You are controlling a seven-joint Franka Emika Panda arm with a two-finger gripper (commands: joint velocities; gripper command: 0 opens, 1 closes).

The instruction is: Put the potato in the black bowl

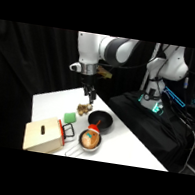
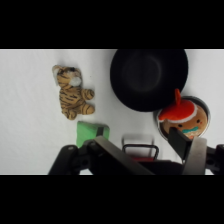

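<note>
Claw [image 1: 89, 95] above round black bowl [image 2: 149, 77].

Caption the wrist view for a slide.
Round black bowl beside a striped tiger plush, with a green block on the white table.

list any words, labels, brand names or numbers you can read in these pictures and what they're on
There is no readable text in either view.
The tan box has a dark slot-like mark on its face, not lettering.
The green block, the black bowl, the striped tiger toy and the metal bowl holding an orange and red toy show no print.
The white arm shows no legible brand mark.
</note>
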